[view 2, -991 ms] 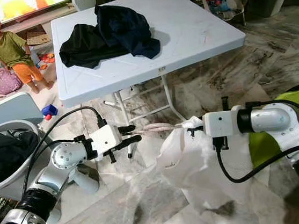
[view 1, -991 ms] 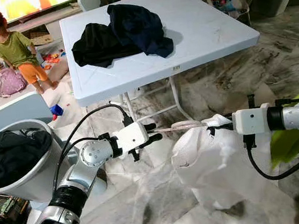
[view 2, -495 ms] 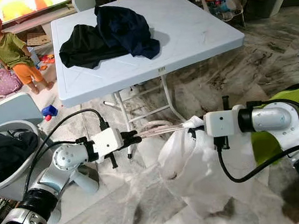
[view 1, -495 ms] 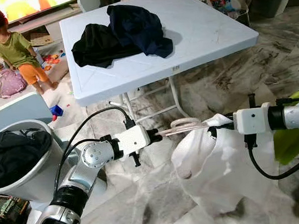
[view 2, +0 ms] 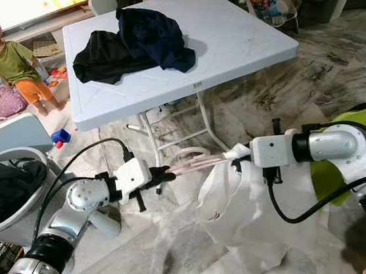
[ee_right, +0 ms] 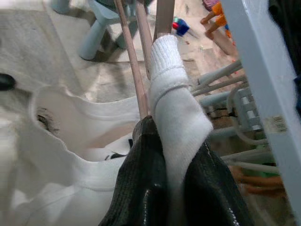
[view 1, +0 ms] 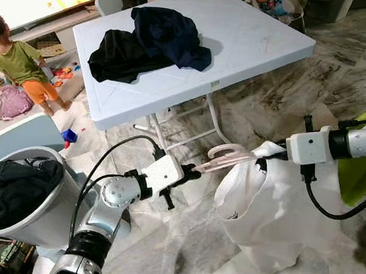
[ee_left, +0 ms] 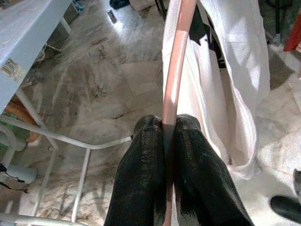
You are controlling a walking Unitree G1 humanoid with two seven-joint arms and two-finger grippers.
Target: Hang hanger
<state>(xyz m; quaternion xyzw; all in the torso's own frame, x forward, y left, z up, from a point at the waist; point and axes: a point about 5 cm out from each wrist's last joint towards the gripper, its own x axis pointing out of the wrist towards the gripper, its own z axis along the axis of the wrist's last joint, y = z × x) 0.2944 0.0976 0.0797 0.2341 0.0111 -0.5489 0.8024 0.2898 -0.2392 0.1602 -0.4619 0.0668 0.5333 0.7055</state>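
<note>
One table [view 1: 251,36] carries two dark garments: one black garment [view 1: 117,55] and one navy garment [view 1: 168,33]. One pink hanger [view 1: 222,157] and one white garment [view 1: 271,213] sit between two end effectors, the left end effector [view 1: 188,173] and the right end effector [view 1: 269,158]. One laundry basket [view 1: 37,223] holds what looks like one dark bundle. One person [view 1: 19,60] stands beyond.

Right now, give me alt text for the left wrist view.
The left gripper has its jaws shut on a pink hanger that runs into a white shirt, above marble floor beside a white table.
</note>
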